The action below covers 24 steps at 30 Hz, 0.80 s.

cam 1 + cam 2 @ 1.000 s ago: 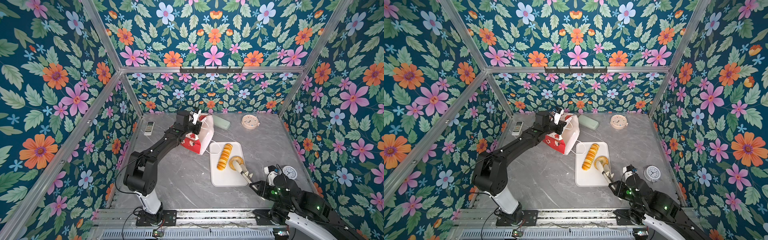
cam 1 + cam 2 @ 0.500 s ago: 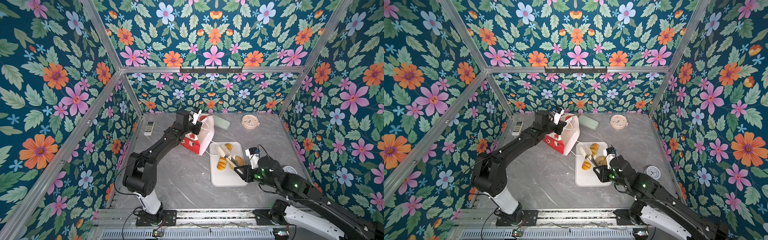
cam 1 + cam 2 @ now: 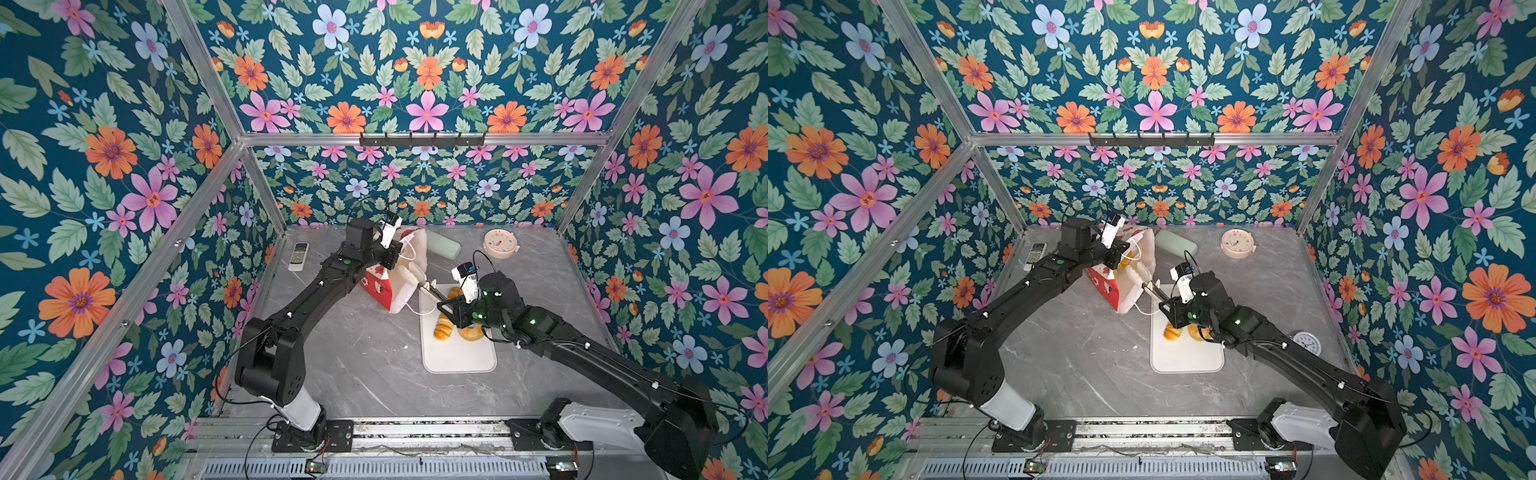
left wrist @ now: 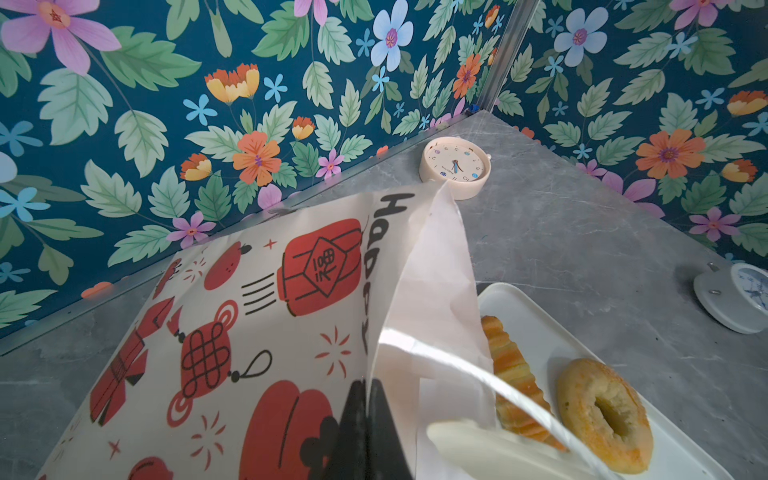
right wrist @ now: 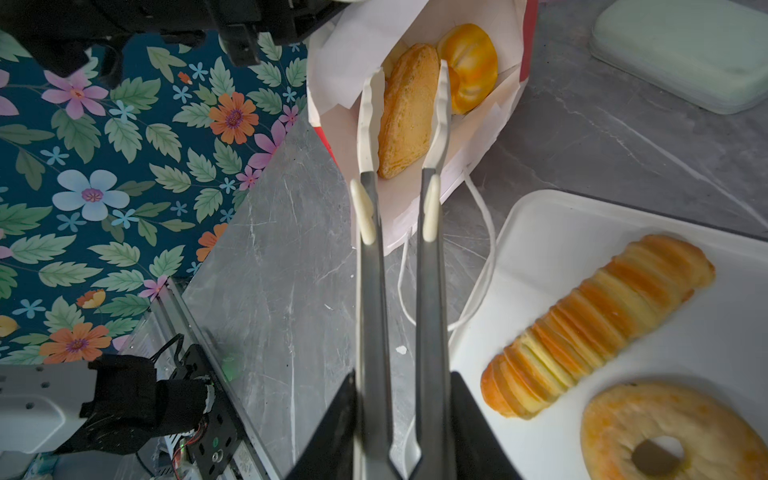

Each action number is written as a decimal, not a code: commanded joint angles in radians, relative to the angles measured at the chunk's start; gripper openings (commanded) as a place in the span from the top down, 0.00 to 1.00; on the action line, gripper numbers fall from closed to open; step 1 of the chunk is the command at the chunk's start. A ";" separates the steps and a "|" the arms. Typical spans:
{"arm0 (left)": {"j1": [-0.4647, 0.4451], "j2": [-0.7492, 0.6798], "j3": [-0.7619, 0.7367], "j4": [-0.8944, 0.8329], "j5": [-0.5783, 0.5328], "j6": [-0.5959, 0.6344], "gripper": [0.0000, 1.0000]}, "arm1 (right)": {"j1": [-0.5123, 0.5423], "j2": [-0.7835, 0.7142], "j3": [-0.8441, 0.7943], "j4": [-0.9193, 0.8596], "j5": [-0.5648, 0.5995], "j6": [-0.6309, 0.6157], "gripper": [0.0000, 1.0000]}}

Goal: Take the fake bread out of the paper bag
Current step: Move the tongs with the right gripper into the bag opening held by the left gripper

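The paper bag (image 3: 376, 286) leans over at the back middle, its mouth toward the white tray (image 3: 457, 357). My left gripper (image 4: 368, 386) is shut on the bag's upper edge (image 4: 249, 311). My right gripper (image 5: 401, 390) is shut on grey tongs (image 5: 372, 291). Their white tips reach into the bag's mouth on either side of a brown croissant (image 5: 409, 108). A round orange bun (image 5: 471, 66) lies behind it in the bag. The ridged loaf (image 5: 598, 324) and the ring bagel (image 5: 673, 436) lie on the tray.
A cream clock (image 3: 500, 243) and a pale green case (image 3: 442, 245) lie by the back wall. A remote (image 3: 298, 255) is at the back left. A white clock (image 3: 1306, 343) lies right of the tray. The bag's cord handle (image 5: 478, 266) trails onto the table.
My right arm has carried the tongs from the front of the tray up to the bag's mouth, and the tips now flank the croissant. The left arm has moved up slightly.
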 commanded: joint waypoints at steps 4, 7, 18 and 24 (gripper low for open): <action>-0.001 -0.005 0.024 -0.007 0.012 0.025 1.00 | -0.016 0.156 0.081 0.138 -0.099 -0.023 0.68; -0.001 0.008 0.034 -0.018 0.011 0.025 1.00 | -0.025 0.240 0.147 0.102 -0.060 -0.017 0.68; -0.001 0.039 0.053 -0.025 0.006 0.026 1.00 | -0.028 0.376 0.330 -0.043 0.120 -0.145 0.68; -0.001 0.050 0.056 -0.018 0.009 0.027 1.00 | -0.028 0.407 0.394 -0.137 0.157 -0.200 0.64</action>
